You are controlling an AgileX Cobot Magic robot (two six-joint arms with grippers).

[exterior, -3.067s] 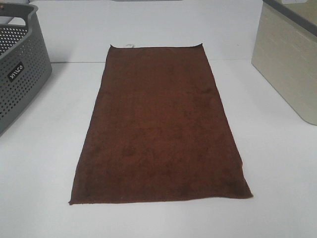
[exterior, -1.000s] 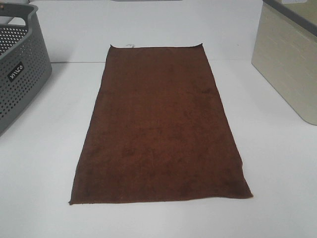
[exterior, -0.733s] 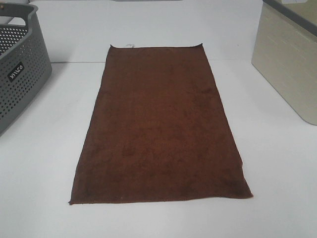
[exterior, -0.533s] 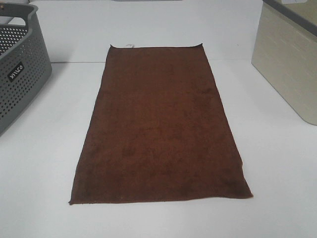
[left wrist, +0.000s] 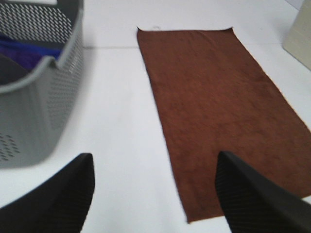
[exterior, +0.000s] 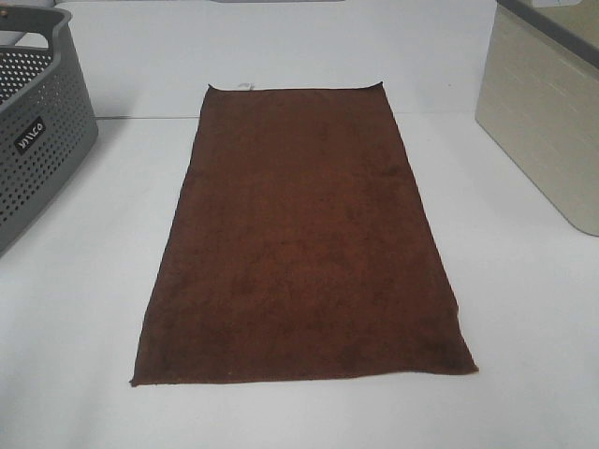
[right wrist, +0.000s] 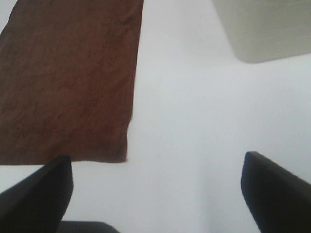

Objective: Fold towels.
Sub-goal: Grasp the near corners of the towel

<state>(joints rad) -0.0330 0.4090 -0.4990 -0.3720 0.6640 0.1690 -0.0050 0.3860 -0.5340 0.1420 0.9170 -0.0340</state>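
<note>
**A:** So, has anything moved in the last few seconds?

**B:** Hardly. From the high camera, the towel lies just as it did before: one flat brown rectangle in the middle of the table, long sides running near to far, with its white tag at the far edge. No corner is lifted and there is no crease. I take it that folding has not yet begun, so every fold is still to do.

**A:** And the arms?

**B:** Neither shows in the high view. Each wrist camera looks down at the near end of the cloth. The left gripper is still short of the near left corner, high up and pointing forward. The right gripper is still short of the near right corner, also high up. Both seem clear of the cloth.

**A:** Are they holding anything?

**B:** No, both have their jaws spread wide with nothing between them.

**A:** What else is around?

**B:** A grey basket stands far left with some blue cloth inside it, and a beige bin stands far right. Both are well apart from the towel.

**A:** What comes next, would you say?

**B:** Probably each gripper comes down at its own side of the towel, still clear of the cloth.
</note>
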